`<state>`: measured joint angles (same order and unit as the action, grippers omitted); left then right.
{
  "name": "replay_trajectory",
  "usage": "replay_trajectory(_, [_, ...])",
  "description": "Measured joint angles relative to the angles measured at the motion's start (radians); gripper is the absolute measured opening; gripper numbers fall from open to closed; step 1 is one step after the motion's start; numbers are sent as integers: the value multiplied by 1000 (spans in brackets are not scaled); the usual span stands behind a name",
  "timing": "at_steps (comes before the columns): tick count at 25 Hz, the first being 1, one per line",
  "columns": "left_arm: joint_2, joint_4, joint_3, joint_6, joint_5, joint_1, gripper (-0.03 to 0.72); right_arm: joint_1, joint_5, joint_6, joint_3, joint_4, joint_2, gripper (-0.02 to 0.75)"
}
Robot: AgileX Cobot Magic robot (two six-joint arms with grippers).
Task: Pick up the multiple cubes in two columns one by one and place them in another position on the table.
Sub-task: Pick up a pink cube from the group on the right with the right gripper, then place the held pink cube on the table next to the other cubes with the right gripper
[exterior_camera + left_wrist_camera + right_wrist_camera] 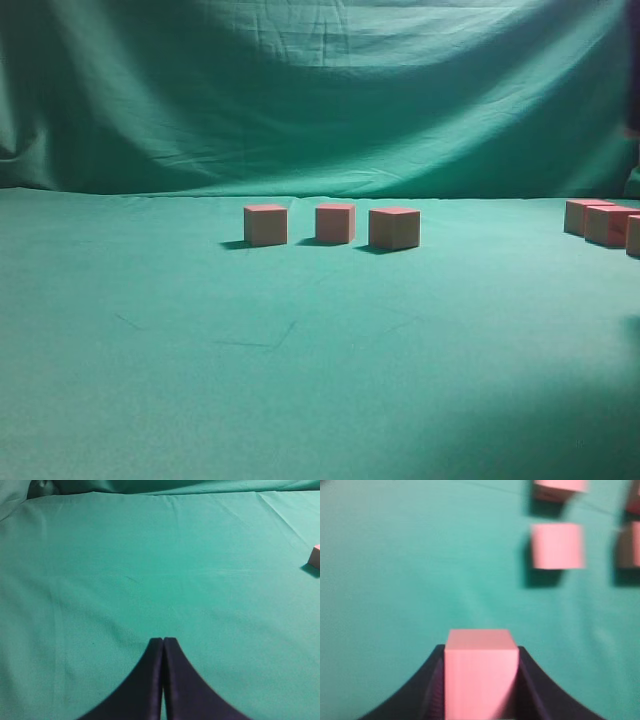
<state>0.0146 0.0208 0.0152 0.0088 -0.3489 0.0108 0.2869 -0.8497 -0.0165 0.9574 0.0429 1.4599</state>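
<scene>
Dim, greenish scene. In the exterior view, soft light falls from above onto the middle of the table (pixel 300 330), while the lower right corner and the backdrop's (pixel 320 90) upper corners sink into darkness. Three cubes (pixel 334 223) in a row cast short dark shadows to their left. The picture is grainy and soft. The left wrist view is evenly lit and fairly sharp. The right wrist view is blurred, smearing the edges of the held cube (pixel 479 672) and the loose cubes (pixel 557 545) beyond, which throw shadows downward-left.
</scene>
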Motion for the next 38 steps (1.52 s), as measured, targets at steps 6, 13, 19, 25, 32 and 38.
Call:
replay_trajectory(6, [0, 0, 0, 0, 0, 0, 0, 272, -99, 79, 134, 60, 1, 259])
replay_trajectory(13, [0, 0, 0, 0, 0, 0, 0, 454, -121, 177, 411, 77, 173, 259])
replay_trajectory(19, [0, 0, 0, 0, 0, 0, 0, 513, -151, 189, 594, 83, 412, 259])
replay_trajectory(25, [0, 0, 0, 0, 0, 0, 0, 528, -223, 253, 806, 59, 598, 259])
replay_trajectory(32, [0, 0, 0, 0, 0, 0, 0, 528, -275, 450, 986, -81, 755, 259])
replay_trajectory(38, [0, 0, 0, 0, 0, 0, 0, 528, -371, 613, 1081, -116, 844, 259])
